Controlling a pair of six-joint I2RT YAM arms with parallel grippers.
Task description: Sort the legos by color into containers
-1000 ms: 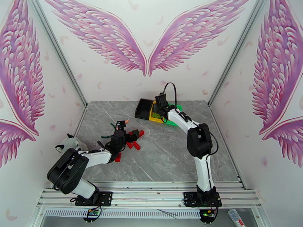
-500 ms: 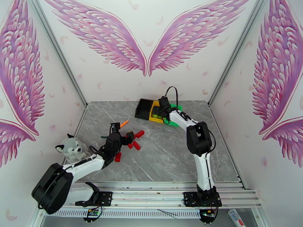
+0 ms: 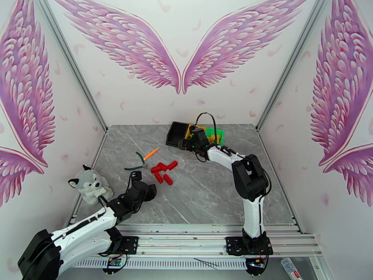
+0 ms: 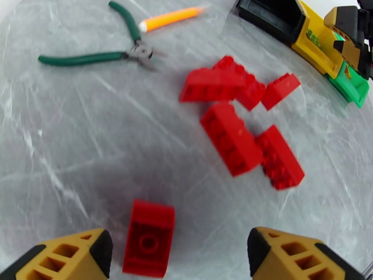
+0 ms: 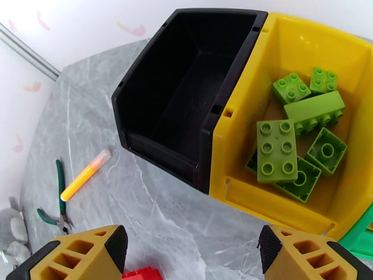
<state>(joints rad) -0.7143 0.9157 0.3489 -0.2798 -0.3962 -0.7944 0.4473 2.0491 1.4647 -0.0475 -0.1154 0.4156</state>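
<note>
Pliers point(image 4: 133, 52) near red legos point(image 4: 233, 136), open tabletop point(image 3: 210, 192) around

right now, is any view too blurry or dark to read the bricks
Left wrist: slightly soft, edges of the red legos smeared, a faint shadow on the table near the closest one. Right wrist: sharp, studs on the green legos crisp, the black bin dim inside. Top external: evenly lit, no glare, legos tiny.

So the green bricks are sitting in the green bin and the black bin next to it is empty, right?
Not quite. The green bricks lie in the yellow bin, not the green one; the right wrist view shows them there. The black bin beside it is empty, as you said.
</note>
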